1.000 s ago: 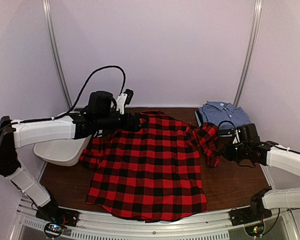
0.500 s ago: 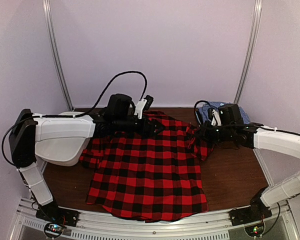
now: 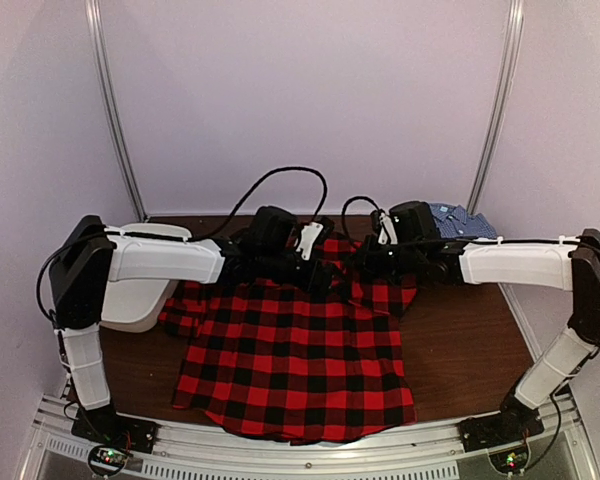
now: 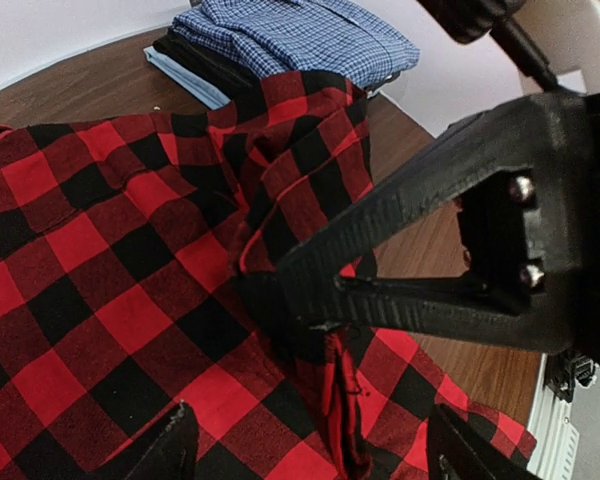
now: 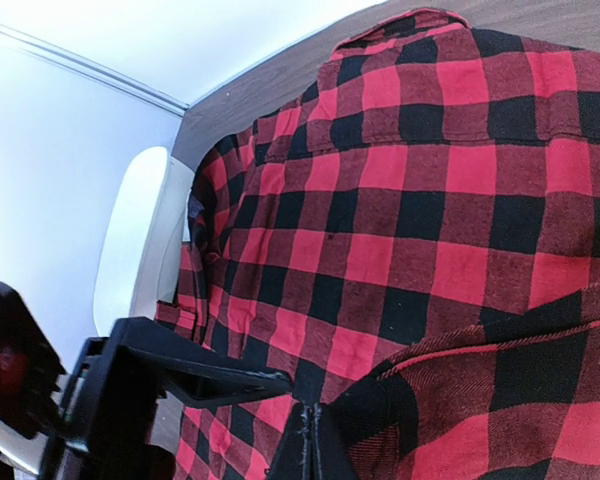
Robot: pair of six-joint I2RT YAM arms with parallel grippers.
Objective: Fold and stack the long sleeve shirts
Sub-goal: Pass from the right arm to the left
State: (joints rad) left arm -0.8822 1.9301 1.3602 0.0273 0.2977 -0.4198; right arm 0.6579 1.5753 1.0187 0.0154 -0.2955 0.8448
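Red-and-black flannel, soft and light, is what both arms work on. The plaid shirt point(image 3: 300, 350) lies flat on the table point(image 3: 470, 350), below and in front of both grippers. The right gripper point(image 5: 310, 445) is pressed together on the edge of the sleeve point(image 5: 470, 400); it pinches a fold of cloth and holds it over the chest of the shirt. The left gripper point(image 4: 315, 450) is spread wide, with nothing between its fingers. It hovers just above the cloth, close beside the right gripper. Behind the right gripper sits the blue checked shirt point(image 4: 290, 35), folded. I judge that such cloth is limp and will sag from a single pinch. It is therefore better to take it at a seam, cuff or shoulder edge, with several layers between the fingers. It is not fragile, but a fold may open again when released.
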